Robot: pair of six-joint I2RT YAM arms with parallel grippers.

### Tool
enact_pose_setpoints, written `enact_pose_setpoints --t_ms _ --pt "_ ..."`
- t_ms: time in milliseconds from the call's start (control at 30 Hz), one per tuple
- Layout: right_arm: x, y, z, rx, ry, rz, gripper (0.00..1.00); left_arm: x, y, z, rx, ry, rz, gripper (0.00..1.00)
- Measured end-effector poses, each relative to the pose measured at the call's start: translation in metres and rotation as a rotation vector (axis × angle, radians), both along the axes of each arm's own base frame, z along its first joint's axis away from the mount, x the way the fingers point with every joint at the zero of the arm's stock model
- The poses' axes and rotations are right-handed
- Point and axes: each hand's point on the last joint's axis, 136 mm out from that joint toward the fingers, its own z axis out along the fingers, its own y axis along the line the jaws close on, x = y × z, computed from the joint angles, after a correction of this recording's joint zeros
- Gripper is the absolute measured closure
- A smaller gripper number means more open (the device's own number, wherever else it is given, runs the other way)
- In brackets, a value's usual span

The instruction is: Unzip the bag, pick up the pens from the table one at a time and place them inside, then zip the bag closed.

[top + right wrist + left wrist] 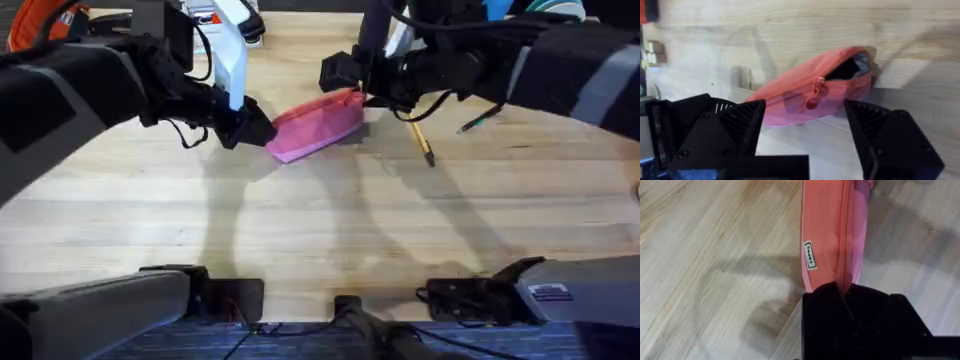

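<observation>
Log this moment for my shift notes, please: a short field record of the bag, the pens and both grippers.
bag: pink pouch lying on the table, zipper partly open at one end, dark lining showing
yellow pen: on the table, beside the bag
dark pen: on the table, farther out
left gripper: shut on the bag's end
right gripper: open, near the zipper pull
pens in bag: none seen

Warm light, soft shadows, blurred arms
</observation>
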Motion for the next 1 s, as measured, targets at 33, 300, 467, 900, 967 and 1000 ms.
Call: enact_pose_setpoints --t_ms 33,300,467,900,967,1000 --pt "0.001 0.001 -0.001 0.002 0.0 -0.001 0.058 0.0 0.0 0.0 0.0 0.0 0.0 0.959" --pt "0.001 0.008 -0.006 0.007 0.004 0.007 0.194 0.0 0.0 0.0 0.0 0.001 0.0 0.959" --pt "0.007 0.009 -0.019 -0.01 0.016 -0.002 0.337 0.0 0.0 0.0 0.0 0.0 0.0 0.959" --pt "0.008 0.007 -0.024 -0.022 0.025 -0.011 0.951 0.0 0.0 0.0 0.002 0.0 0.001 0.959" --pt "0.008 0.006 -0.024 -0.028 0.025 -0.016 0.967 0.0 0.0 0.0 0.002 0.0 0.001 0.959" --pt "0.009 0.005 -0.024 -0.03 0.023 -0.018 0.969 0.0 0.0 0.0 0.002 0.0 0.001 0.959"
